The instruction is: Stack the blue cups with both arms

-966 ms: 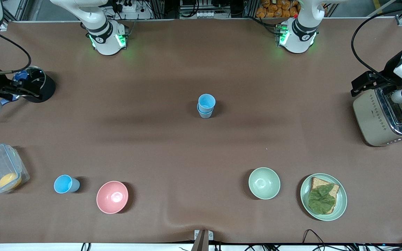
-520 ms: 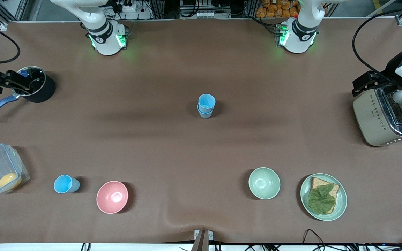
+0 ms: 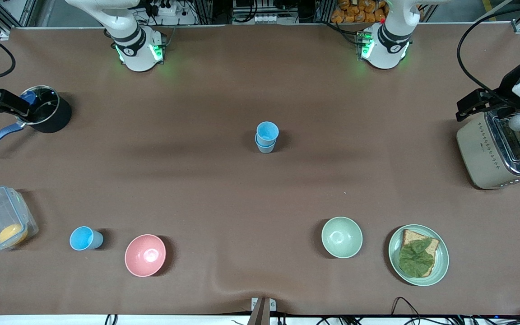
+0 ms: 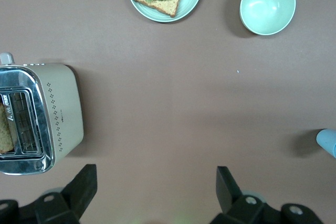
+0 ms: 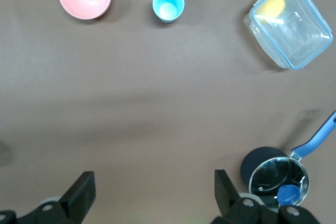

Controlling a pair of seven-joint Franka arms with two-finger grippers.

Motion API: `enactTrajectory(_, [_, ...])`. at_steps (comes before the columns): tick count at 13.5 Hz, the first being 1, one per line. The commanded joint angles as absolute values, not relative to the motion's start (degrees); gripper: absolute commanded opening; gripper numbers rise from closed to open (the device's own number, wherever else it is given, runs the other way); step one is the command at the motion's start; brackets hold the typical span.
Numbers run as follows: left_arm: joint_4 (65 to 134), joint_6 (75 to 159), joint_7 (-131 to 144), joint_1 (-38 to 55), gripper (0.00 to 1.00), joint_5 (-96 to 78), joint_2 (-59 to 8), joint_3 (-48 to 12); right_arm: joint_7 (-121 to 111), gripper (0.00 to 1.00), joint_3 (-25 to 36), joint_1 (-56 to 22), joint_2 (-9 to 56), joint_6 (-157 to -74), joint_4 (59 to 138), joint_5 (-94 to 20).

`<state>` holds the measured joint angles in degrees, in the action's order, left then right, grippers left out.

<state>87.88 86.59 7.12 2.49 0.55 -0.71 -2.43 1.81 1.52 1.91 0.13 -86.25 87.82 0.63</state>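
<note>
Two blue cups (image 3: 266, 136) stand nested in one another at the middle of the table; one edge of them shows in the left wrist view (image 4: 328, 142). A third blue cup (image 3: 84, 238) stands alone near the front camera, beside the pink bowl (image 3: 145, 255), toward the right arm's end; it also shows in the right wrist view (image 5: 168, 3). My right gripper (image 5: 153, 184) is open and empty, high over the black pot (image 3: 45, 110). My left gripper (image 4: 156, 182) is open and empty, high over the table beside the toaster (image 3: 497, 151).
A clear lidded box (image 3: 0, 223) holding something yellow lies at the right arm's end. A pale green bowl (image 3: 341, 237) and a plate (image 3: 440, 266) with bread and lettuce lie near the front camera, toward the left arm's end.
The right gripper has risen a little, still over the pot. The left gripper has shifted only slightly. The cups have not moved.
</note>
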Motion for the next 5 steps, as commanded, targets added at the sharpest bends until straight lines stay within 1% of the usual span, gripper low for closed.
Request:
enactTrajectory(1, [86.7,84.5,5.7,2.0,1.00,0.1,-0.3,-2.3,4.1,1.00,0.6,2.5,-0.1,-85.4,87.0,1.6])
enactTrajectory(5, [86.7,82.6,5.8,2.0,1.00,0.2,-0.4,-2.3,3.3,1.00,0.4,2.4,0.1,-85.4,87.1,1.7])
